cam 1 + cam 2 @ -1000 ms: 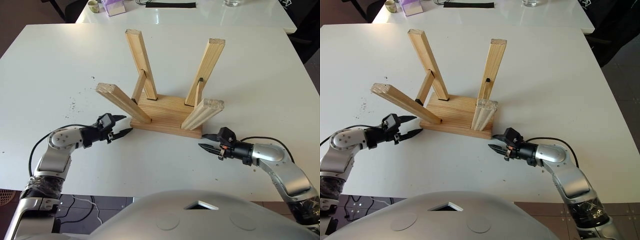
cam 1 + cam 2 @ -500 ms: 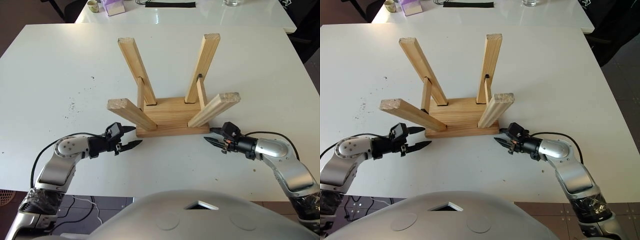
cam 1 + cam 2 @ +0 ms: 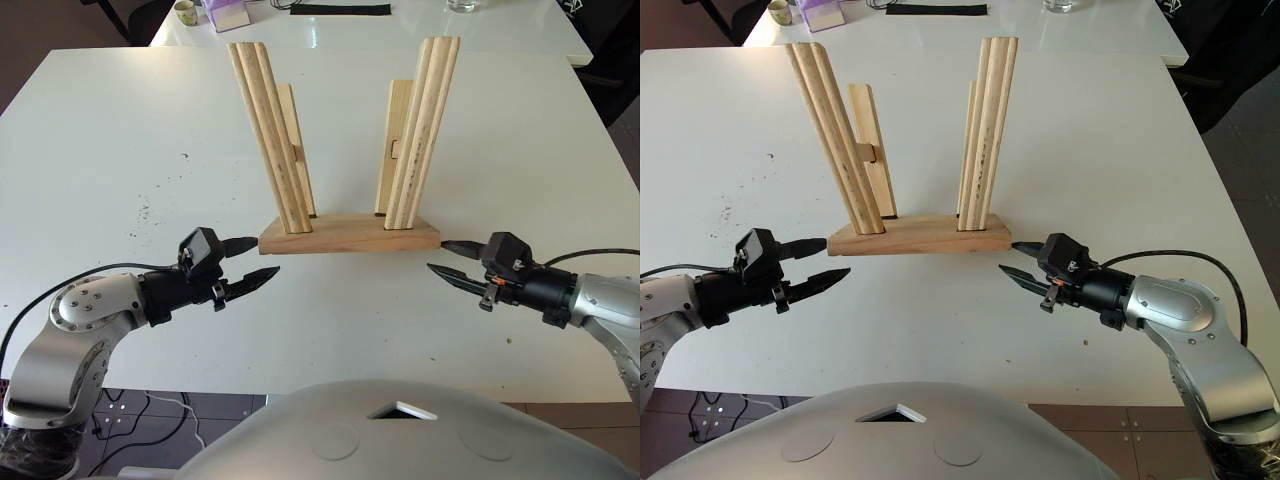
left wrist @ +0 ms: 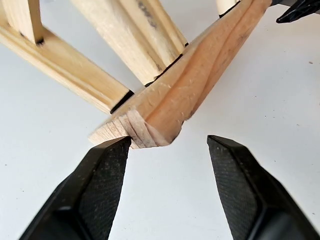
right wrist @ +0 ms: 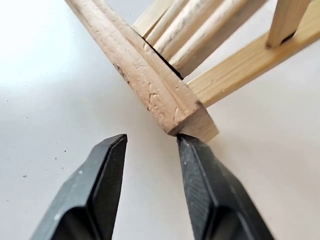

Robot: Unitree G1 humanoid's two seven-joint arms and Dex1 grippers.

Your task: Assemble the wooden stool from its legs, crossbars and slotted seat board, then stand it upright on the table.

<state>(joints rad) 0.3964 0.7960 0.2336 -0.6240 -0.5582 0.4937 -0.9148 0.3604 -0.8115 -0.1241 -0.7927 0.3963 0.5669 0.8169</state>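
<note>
Your left gripper [image 3: 266,256] gapes wide and empty, with the seat board [image 3: 350,234] end just ahead of its tips. The stool [image 3: 420,120] is held up off the table between your hands' fingertips, legs tipping away. It looks like stiff, light wood and probably tippy, so pinch the board ends. Your right gripper [image 3: 437,256] is open and empty too. The white table [image 3: 100,130] looks slick; a second table [image 3: 500,25] lies beyond.

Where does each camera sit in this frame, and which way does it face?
Left eye: head, looking down at table, upturned stool; left gripper, right gripper show.
Right eye: same scene, slightly offset.
Left wrist: left arm, facing seat board's end between own fingers.
Right wrist: right arm, facing seat board's other end between own fingers.
</note>
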